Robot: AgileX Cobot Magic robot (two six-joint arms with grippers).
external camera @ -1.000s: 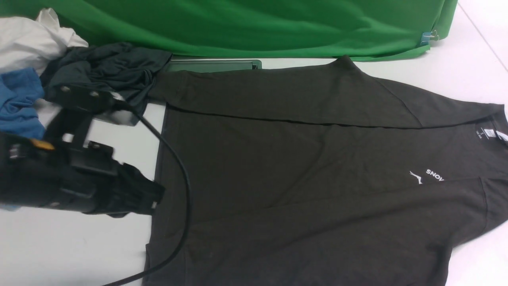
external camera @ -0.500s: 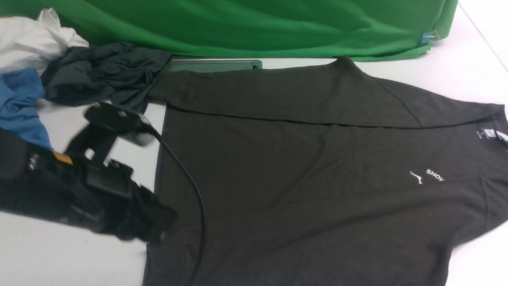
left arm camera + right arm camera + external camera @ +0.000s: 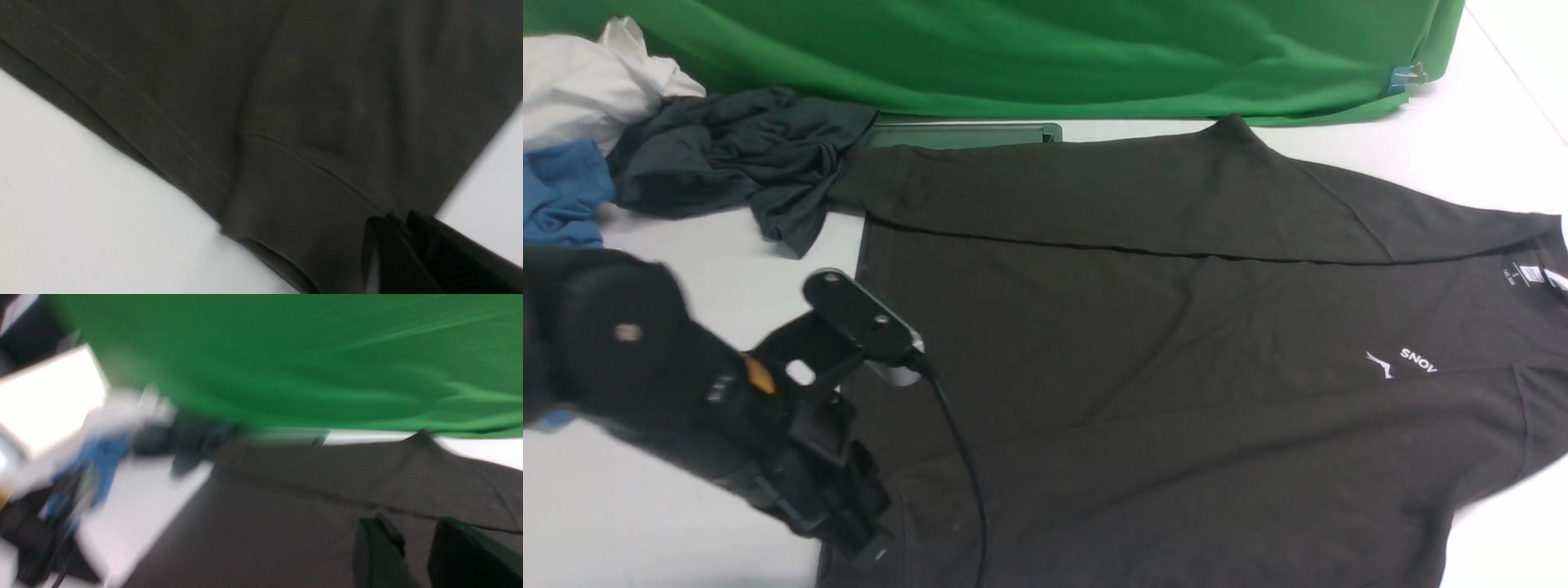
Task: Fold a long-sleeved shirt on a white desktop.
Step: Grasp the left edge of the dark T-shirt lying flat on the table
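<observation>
White desktop [image 3: 621,523] bears long-sleeved shirt [image 3: 1143,343]: both sleeves folded inward, crosswise body folds left. Left gripper [image 3: 866,539] at hem corner, jaw gap unclear; right gripper [image 3: 416,555] spread, empty.

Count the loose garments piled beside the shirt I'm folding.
3, all far left: a white garment at the back, a blue garment just nearer, and a dark grey-teal garment touching a sleeve of the long-sleeved shirt. More may lie off-frame.
</observation>
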